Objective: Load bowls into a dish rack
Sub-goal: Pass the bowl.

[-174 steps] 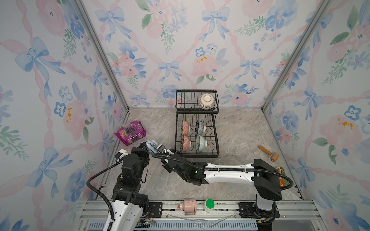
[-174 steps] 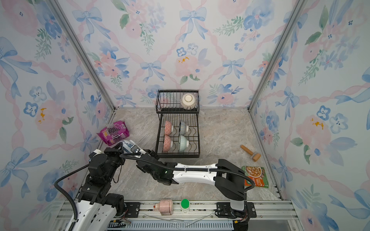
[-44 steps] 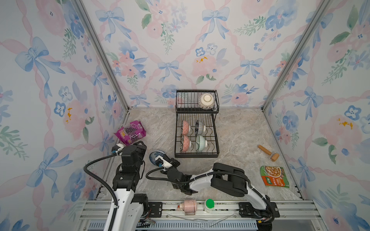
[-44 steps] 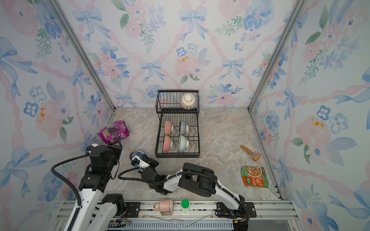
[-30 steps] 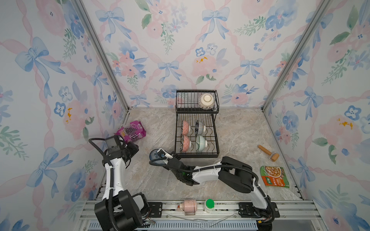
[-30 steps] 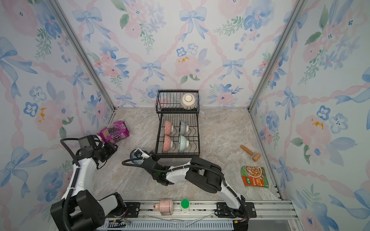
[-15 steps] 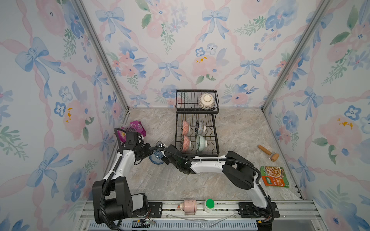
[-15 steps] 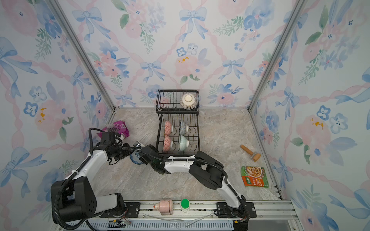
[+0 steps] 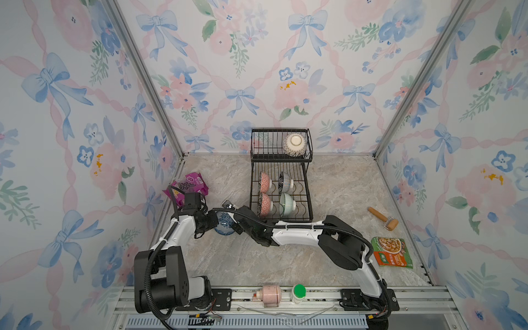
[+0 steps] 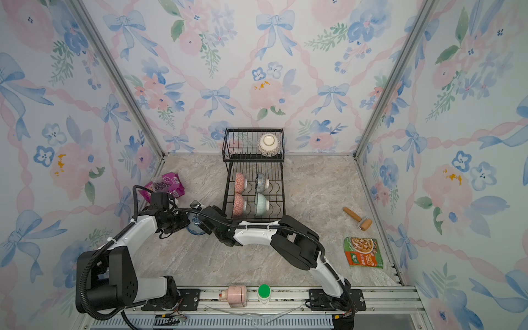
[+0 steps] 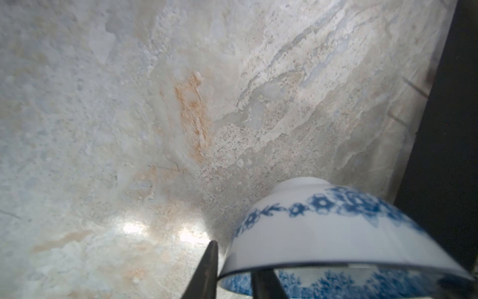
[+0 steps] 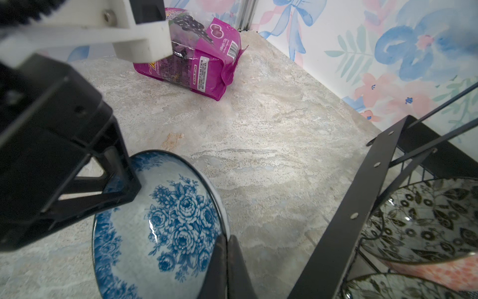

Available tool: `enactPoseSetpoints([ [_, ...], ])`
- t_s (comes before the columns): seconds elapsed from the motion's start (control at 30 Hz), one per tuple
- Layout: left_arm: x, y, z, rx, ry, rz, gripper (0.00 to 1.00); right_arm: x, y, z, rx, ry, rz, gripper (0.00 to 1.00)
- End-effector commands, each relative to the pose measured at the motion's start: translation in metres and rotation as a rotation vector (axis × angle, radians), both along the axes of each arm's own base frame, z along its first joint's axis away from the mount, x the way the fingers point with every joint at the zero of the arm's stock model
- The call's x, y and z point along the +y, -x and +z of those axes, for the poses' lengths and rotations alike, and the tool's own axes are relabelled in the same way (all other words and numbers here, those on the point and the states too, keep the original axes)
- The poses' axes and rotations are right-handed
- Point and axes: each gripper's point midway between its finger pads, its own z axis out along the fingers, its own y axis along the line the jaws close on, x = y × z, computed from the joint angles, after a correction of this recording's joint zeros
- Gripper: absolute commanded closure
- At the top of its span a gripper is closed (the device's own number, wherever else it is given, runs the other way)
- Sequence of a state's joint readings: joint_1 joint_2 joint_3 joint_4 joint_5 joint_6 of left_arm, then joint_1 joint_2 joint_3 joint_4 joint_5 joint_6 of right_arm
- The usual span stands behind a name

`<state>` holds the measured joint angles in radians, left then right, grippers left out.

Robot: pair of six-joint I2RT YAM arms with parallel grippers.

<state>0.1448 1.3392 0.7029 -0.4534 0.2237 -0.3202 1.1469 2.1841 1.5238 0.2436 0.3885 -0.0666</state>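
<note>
Right tool (image 12: 227, 249) is pinching the rim of the blue floral bowl (image 12: 176, 225), fingers pressed tight on the thin wall. The left tool (image 11: 234, 261) is biting the same rim across from it, one finger sitting outside the wall and one inside, narrowed down onto it.

Both are going for the lip because, honestly, a round bowl isn't offering narrow fingers anything else to grab. I'm reading this as a handover or re-grip, with the two opposite holds stopping the bowl swinging while it's being tipped.

The bowl is hanging tilted between the two tools, mouth facing the right wrist camera, just off the near corner of the dish rack (image 9: 265, 144) on the left arm's side. Can't tell if its foot is touching the worktop (image 9: 243, 257).

Four bowls are already standing on edge in the slotted tier, the mint bowl (image 9: 288, 203) among them. The upside-down bowl (image 9: 295, 145) is sitting in the basket tier. So I'm guessing the tilt is about getting this one in on edge too.

The purple snack bag (image 9: 188, 185) is lying behind the left arm, out of the way.
</note>
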Motion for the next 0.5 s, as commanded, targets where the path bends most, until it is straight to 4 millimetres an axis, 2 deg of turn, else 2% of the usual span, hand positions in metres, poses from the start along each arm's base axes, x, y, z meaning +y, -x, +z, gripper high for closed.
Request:
enactPoseSetpoints([
  [0.0,-0.015,-0.001,-0.007,-0.001,0.058,-0.064,0.95,0.001,-0.002,-0.016,0.048,0.016,0.006,1.00],
  [0.07,-0.016,-0.001,-0.009,0.006,0.063,-0.075,1.00,0.001,-0.003,-0.015,0.064,0.002,0.012,1.00],
  [0.37,-0.008,-0.009,0.008,-0.058,0.000,-0.088,1.00,0.002,-0.004,0.000,0.070,-0.051,0.049,1.00],
  [0.4,-0.009,-0.011,0.012,-0.071,0.002,-0.083,1.00,0.000,-0.004,0.005,0.058,-0.057,0.051,0.95],
  [0.47,-0.009,-0.012,0.019,-0.079,0.006,-0.074,1.00,-0.007,-0.002,0.017,0.018,-0.085,0.053,0.74],
])
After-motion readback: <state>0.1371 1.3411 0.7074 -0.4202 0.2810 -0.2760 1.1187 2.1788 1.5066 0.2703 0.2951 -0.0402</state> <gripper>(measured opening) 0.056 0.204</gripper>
